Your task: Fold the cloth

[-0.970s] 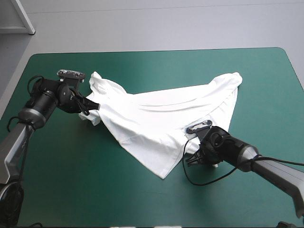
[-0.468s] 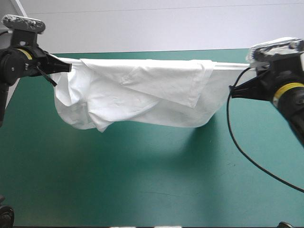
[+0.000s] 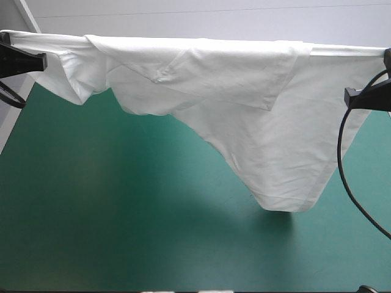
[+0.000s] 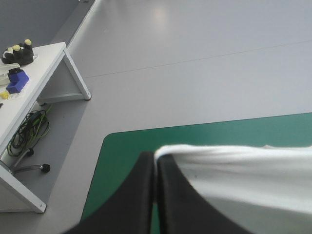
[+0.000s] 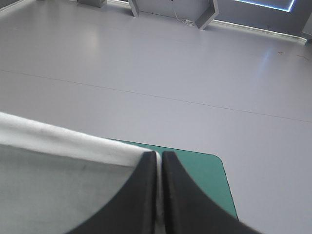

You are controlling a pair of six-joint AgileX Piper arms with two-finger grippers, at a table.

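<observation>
Left end effector (image 4: 156, 163) is clamping one top corner of the T-shirt (image 3: 244, 104). Right end effector (image 5: 159, 157) is clamping the opposite corner, likewise all but closed on the fabric. The T-shirt is hanging stretched above the teal-green worktop (image 3: 122, 232), its long axis running between the left and right edges. A flap is lying doubled over the taut top line. The lowest fold is drooping toward the right edge; contact with the cover cannot be determined.

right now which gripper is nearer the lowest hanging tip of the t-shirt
Right. The right gripper holds the T-shirt's top edge above the hanging tip, slightly to its side; the left gripper holds the opposite end, across the whole stretched span.
</observation>
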